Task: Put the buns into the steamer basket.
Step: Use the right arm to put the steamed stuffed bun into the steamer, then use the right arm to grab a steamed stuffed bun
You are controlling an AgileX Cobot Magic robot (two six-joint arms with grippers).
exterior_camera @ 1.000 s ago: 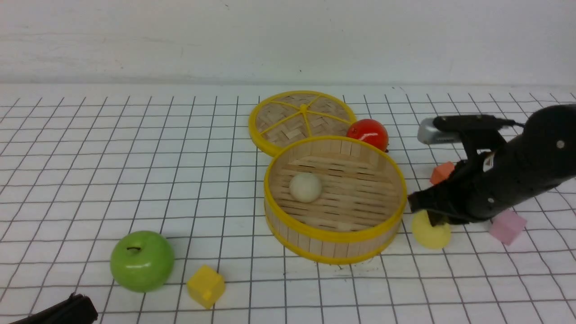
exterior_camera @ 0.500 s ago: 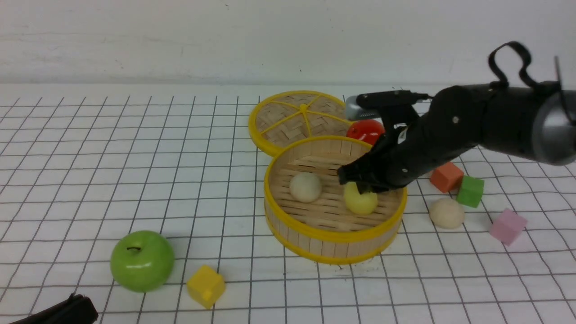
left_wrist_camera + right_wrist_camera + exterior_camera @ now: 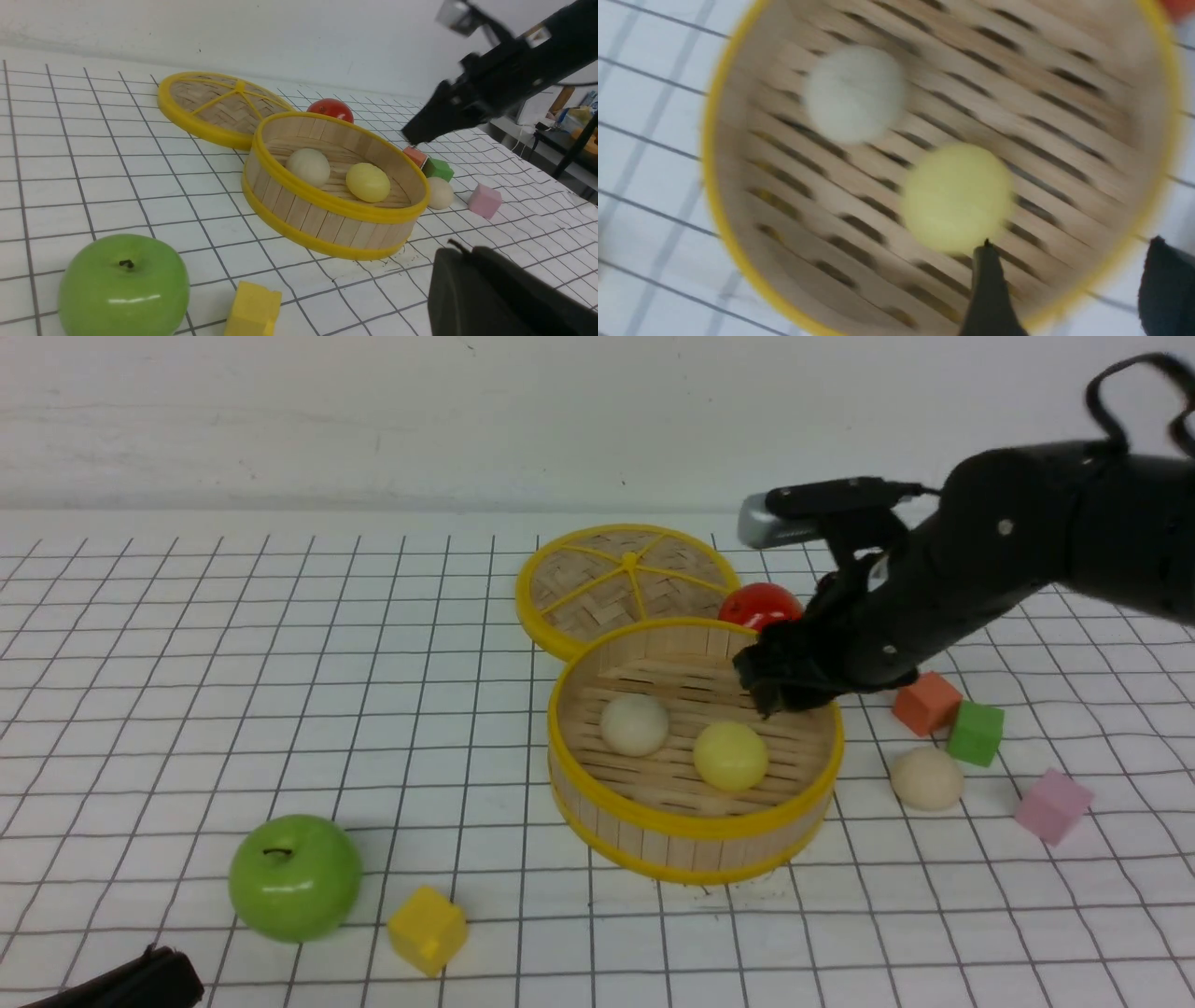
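- My right tool [image 3: 780, 686] hangs empty over the far right rim of the basket [image 3: 691, 826], its fingers [image 3: 990, 289] spread apart.
- The yellow bun [image 3: 730, 756] and a cream bun [image 3: 634, 724] lie on the basket floor, close together. The last bun [image 3: 926, 777] sits on the table [image 3: 280, 709], near the basket's right side.
- Next, I judge, comes that last bun. I should rise clear of the rim first, then swing right and come down with a finger on each side.
- The green block [image 3: 976, 733] sits just beside it — best to close along a line that misses the block, and gently, since a round bun may roll.
- The right wrist view is blurred and does not show the last bun.
- My left tool [image 3: 112, 985] shows only as a dark edge — I cannot tell whether it is spread.
- The red fruit [image 3: 758, 605] is partly hidden behind the basket wall and my arm.
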